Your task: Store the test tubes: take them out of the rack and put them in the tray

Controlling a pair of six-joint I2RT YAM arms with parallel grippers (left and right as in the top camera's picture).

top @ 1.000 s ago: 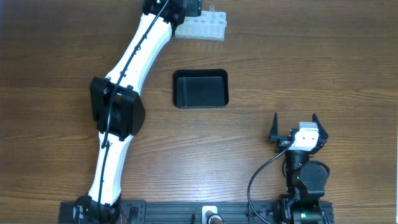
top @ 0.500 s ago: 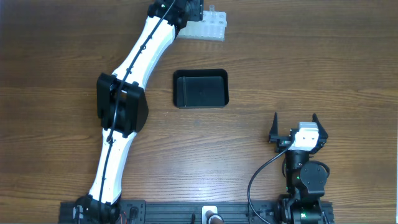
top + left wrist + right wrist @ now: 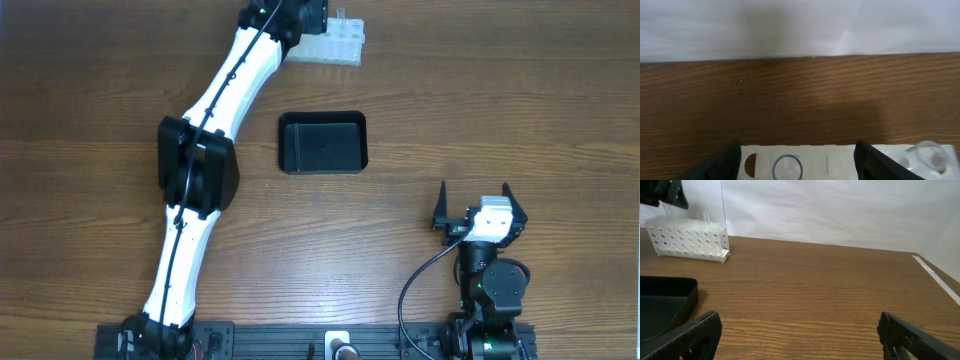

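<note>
Awaiting first grasp: left end effector (image 3: 797, 161), jaws apart, over rack (image 3: 335, 45), 12 o'clock, test tubes (image 3: 787, 166) inside; tray (image 3: 322, 145) at bench (image 3: 520, 100) centre; right end effector (image 3: 473, 203), jaws apart, 5 o'clock. Next: lower, pinch one tube.

L arm (image 3: 232, 85) white w/ blk joints, blk cable.

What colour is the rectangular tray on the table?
The rectangular tray is black, clearest in the top view.

We're seeing bright, even light w/ soft shadows: faint patch on the desk (image 3: 715, 100) beyond the rack (image 3: 800, 162).
</note>
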